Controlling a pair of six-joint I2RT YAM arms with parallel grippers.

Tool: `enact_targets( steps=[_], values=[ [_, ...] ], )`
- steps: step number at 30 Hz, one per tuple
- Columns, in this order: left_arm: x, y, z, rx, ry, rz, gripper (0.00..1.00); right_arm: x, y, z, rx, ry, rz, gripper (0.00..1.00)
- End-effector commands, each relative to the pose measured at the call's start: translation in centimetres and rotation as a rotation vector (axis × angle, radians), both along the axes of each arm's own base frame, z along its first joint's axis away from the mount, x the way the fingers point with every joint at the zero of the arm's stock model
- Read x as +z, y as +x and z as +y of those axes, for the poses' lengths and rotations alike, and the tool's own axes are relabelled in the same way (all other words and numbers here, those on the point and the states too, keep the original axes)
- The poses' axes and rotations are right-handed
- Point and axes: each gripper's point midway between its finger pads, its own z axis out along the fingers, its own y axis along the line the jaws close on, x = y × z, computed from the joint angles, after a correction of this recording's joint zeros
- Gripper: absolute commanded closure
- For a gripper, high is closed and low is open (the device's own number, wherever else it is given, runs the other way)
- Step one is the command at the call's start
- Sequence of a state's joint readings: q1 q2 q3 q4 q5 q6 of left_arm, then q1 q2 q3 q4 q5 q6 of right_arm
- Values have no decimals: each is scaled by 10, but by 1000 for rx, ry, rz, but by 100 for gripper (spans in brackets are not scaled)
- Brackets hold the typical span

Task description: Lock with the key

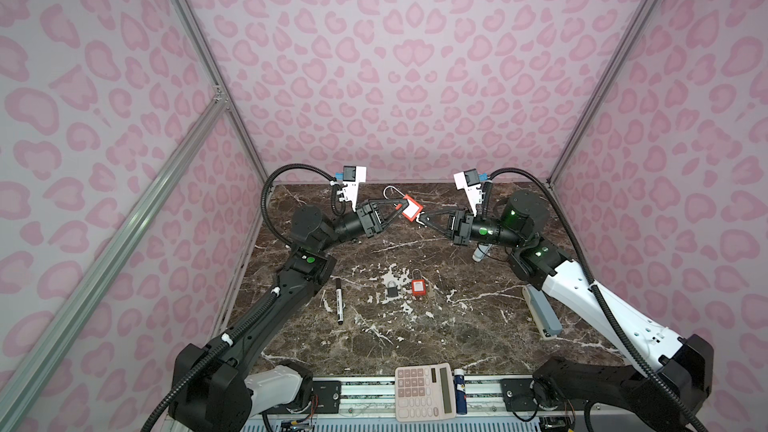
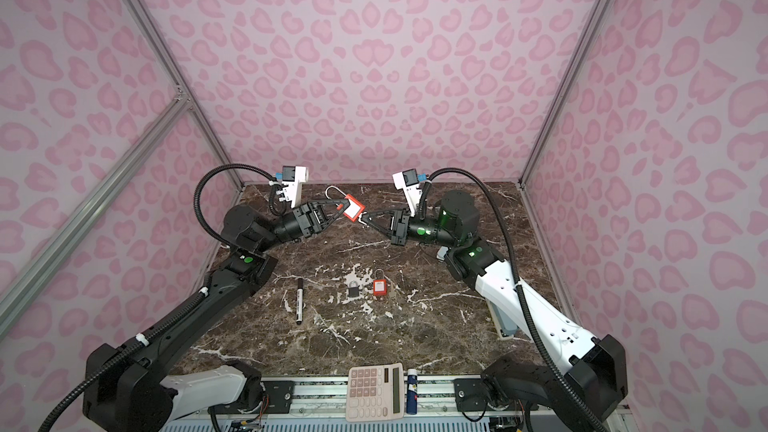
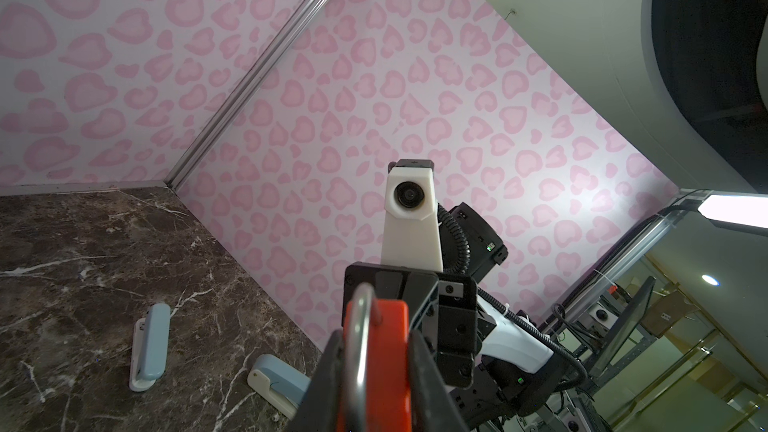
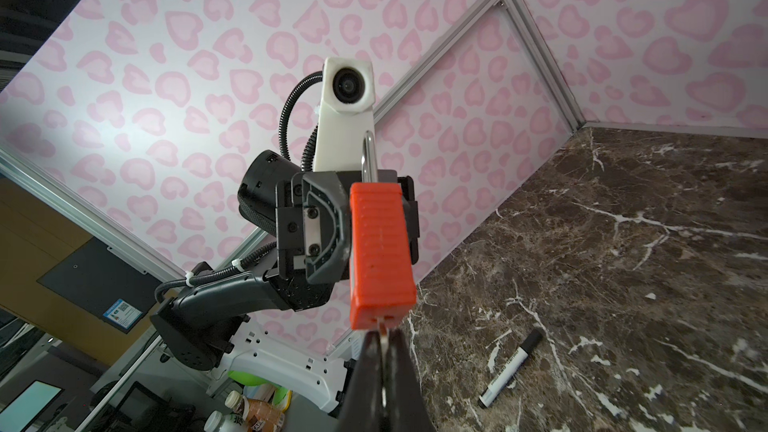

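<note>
Black marker (image 1: 339, 301), grey padlock (image 1: 392, 289), blue stapler (image 1: 542, 315), calculator (image 1: 422, 392), blue tube (image 1: 459, 392), marble table (image 1: 415, 338)

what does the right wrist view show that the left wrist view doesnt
Only the right wrist view: the key at the bottom of the red padlock, pinched by the right gripper, and a black marker on the table. Only the left wrist view: two pale blue staplers lying on the table. Both: the padlock with its metal loop, the marble table and the pink wall.
</note>
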State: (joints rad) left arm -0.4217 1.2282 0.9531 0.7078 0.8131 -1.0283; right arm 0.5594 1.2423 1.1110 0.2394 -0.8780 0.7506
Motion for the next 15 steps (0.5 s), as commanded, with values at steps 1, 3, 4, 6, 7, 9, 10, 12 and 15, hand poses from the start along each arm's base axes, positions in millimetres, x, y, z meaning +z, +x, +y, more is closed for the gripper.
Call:
enact_targets(
  steps=[1, 3, 4, 6, 7, 9, 10, 12, 15],
  values=[
    [3, 16, 10, 86, -35, 3, 96, -2, -1, -2, -8, -16, -12, 100],
    [2, 18, 12, 99, -40, 11, 96, -4, -1, -3, -11, -20, -7, 100],
    [1, 19, 13, 106, -41, 15, 96, -5, -1, -4, -13, -22, -3, 100],
    [0, 21, 15, 119, -42, 20, 96, -9, 0, -5, -20, -26, 5, 100],
    [-2, 22, 16, 126, -41, 25, 96, -10, 0, -6, -26, -29, 7, 100],
    [-4, 25, 19, 145, -42, 31, 96, -13, 1, -8, -37, -33, 13, 100],
    [-5, 25, 20, 151, -43, 31, 96, -15, 2, -9, -42, -36, 20, 100],
    [-6, 27, 22, 163, -44, 35, 96, -16, 2, -11, -45, -41, 26, 100],
    [-9, 27, 22, 170, -43, 39, 96, -21, 3, -12, -53, -53, 52, 100]
  ],
)
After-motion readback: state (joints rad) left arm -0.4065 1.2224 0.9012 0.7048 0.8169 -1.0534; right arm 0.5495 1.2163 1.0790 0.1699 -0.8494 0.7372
